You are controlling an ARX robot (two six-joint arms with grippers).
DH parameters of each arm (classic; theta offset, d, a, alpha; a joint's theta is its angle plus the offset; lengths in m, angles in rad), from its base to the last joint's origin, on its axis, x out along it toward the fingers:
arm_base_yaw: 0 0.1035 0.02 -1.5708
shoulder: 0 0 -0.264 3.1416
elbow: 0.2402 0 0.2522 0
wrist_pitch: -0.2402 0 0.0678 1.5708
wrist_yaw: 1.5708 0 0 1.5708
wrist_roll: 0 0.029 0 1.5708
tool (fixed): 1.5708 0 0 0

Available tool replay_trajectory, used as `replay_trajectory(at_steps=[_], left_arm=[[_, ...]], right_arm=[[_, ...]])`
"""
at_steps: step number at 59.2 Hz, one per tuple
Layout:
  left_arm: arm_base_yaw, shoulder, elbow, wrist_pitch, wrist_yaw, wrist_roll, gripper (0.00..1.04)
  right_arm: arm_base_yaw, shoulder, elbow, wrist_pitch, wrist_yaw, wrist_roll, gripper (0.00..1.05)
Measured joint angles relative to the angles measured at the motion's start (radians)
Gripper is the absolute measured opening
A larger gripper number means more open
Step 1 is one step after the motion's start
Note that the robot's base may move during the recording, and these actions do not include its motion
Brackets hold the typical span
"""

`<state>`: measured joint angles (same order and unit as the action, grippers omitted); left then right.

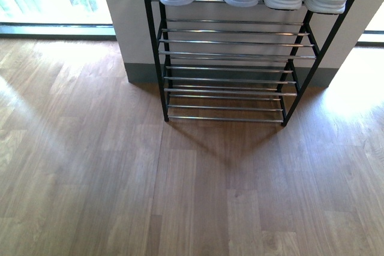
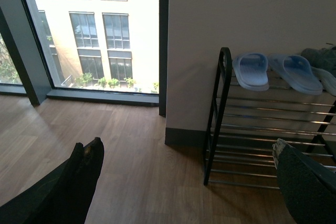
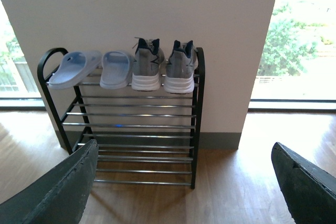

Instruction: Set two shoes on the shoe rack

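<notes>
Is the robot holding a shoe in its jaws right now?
No, nothing is held. Both the left gripper and right gripper are open and empty. The two shoes already sit on the shoe rack.

The rack (image 2: 224, 114) stands against a pale wall (image 2: 236, 19) on a wood floor (image 2: 136, 166). Two light blue slippers (image 2: 251, 70) lie on its top tier. The left gripper (image 2: 184, 182) has its fingers (image 2: 79, 182) spread wide, holding nothing. A window (image 2: 94, 30) shows a building outside.
</notes>
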<state>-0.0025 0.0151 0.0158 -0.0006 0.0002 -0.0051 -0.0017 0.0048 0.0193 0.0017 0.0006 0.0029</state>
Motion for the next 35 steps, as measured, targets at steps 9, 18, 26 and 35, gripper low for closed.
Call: replay_trajectory(at_steps=[9,18,26,35], left_arm=[[0.0,0.0,0.0,0.0,0.0,0.0,0.95],[0.0,0.0,0.0,0.0,0.0,0.0,0.95],[0.0,0.0,0.0,0.0,0.0,0.0,0.95],[0.0,0.0,0.0,0.0,0.0,0.0,0.95]], right_arm=[[0.0,0.0,0.0,0.0,0.0,0.0,0.96],[0.0,0.0,0.0,0.0,0.0,0.0,0.96],[0.0,0.0,0.0,0.0,0.0,0.0,0.96],[0.0,0.0,0.0,0.0,0.0,0.0,0.96]])
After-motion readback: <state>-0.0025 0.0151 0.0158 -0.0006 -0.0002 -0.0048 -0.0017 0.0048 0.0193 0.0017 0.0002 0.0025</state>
